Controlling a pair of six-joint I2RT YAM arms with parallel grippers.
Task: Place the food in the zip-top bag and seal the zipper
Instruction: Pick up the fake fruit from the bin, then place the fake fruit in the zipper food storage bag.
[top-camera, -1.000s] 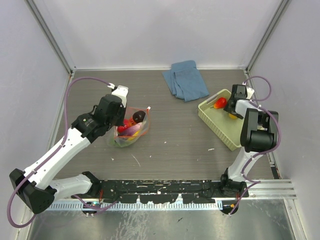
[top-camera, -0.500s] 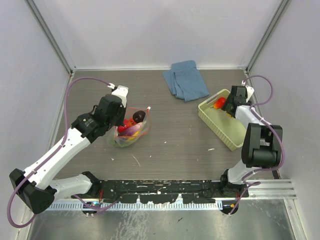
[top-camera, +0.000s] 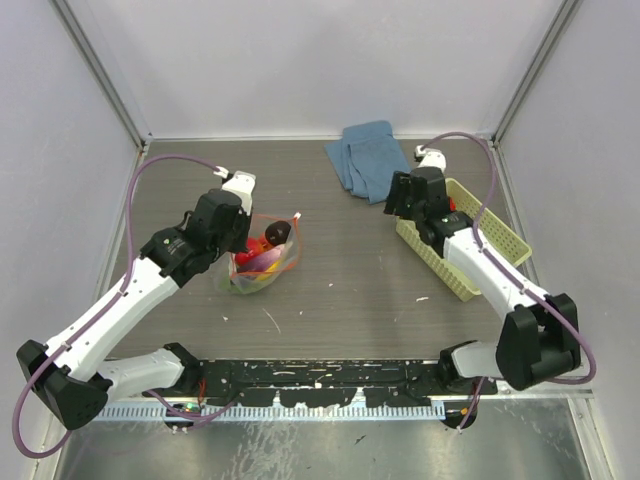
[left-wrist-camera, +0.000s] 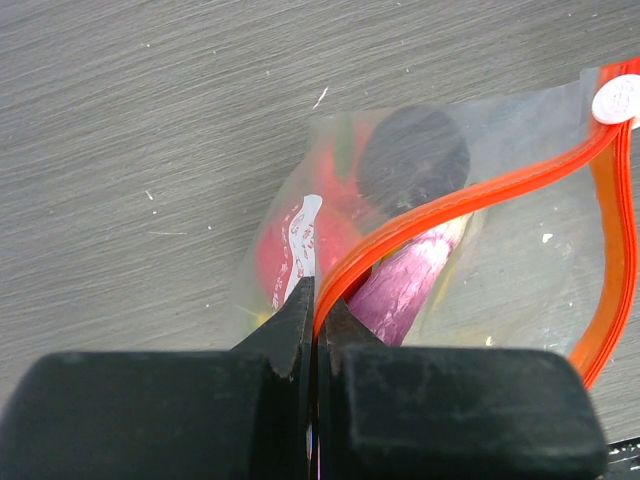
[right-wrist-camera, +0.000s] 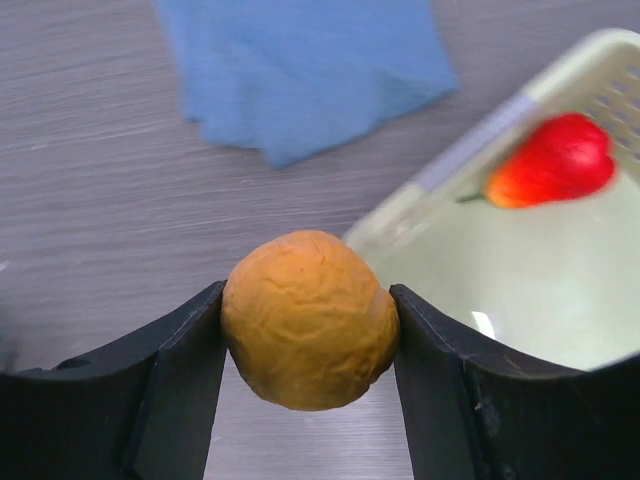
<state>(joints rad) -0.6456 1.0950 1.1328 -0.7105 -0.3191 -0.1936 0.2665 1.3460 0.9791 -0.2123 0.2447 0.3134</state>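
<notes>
Gaping zipper (left-wrist-camera: 470, 200) on clear bag (left-wrist-camera: 520, 270); orange fruit (right-wrist-camera: 308, 318) wrinkled.

Bright, even light; soft shadows. Right wrist background blurred; small glare on basket (right-wrist-camera: 480, 325) floor.

Seen down the left gripper (left-wrist-camera: 318, 312): clamped tight on the zipper (left-wrist-camera: 470, 200), black jaws pressed together with only the orange-red strip between them. Runs up and right from the pinch to a small white slider tab (left-wrist-camera: 614, 100) at the frame's edge, then loops back down the right side, with the mouth of the zip-top bag (left-wrist-camera: 520, 280) parted. Inside the clear plastic, packed close: a red fruit (left-wrist-camera: 270, 265) behind a white patch, a dark round piece (left-wrist-camera: 413, 155) above it, a purple piece (left-wrist-camera: 400, 290) just behind the strip. Beneath, grey wood-grain table (left-wrist-camera: 150, 120).
</notes>
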